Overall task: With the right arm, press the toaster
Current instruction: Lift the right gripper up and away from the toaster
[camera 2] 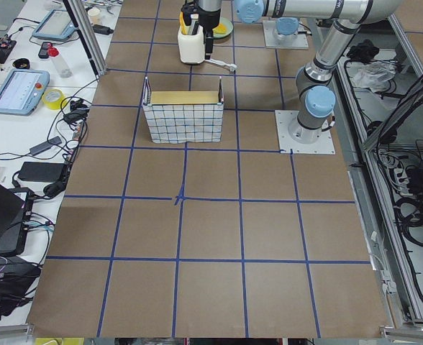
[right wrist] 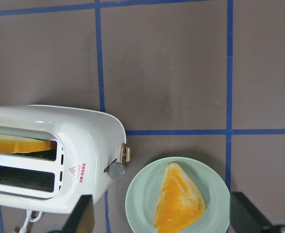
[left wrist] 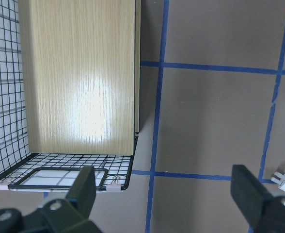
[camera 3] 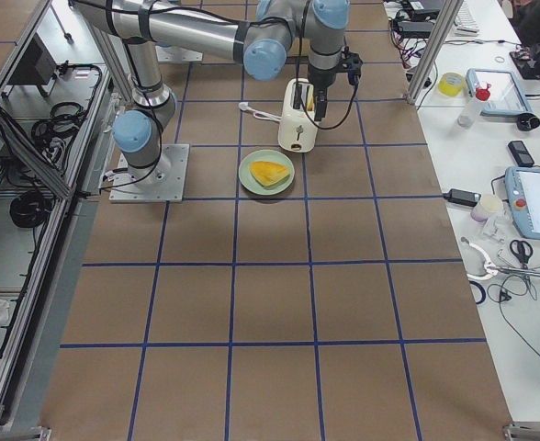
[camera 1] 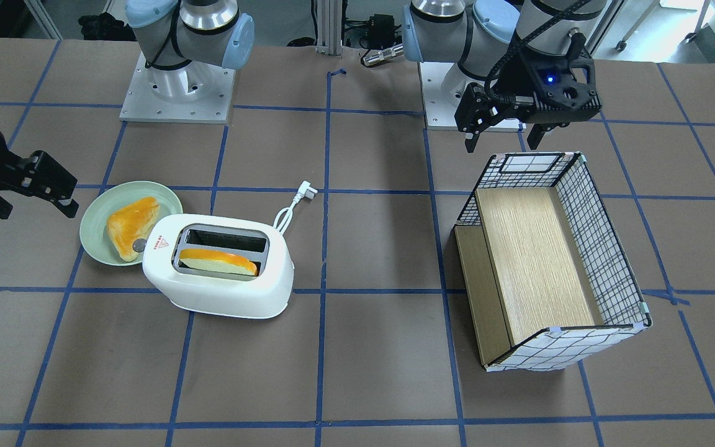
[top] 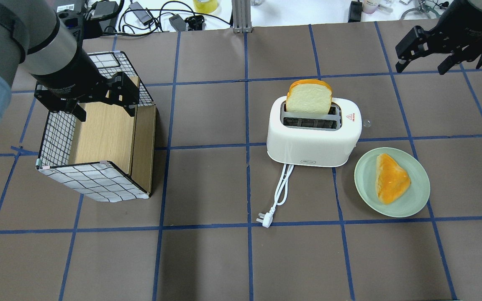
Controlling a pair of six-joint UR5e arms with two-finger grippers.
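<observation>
One toaster [top: 313, 136], brown table [top: 207, 259], blue tape grid [camera 2: 179, 199], cluttered benches [camera 2: 3, 144]

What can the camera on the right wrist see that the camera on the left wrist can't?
Only the right wrist view shows the white toaster with a bread slice in one slot, its side lever, and a green plate holding an orange-topped piece of bread. Only the left wrist view shows the wire basket, its wooden panel and the toaster's plug. Both show the brown table with blue tape lines, and each shows its own open black fingers: the right gripper and the left gripper.
</observation>
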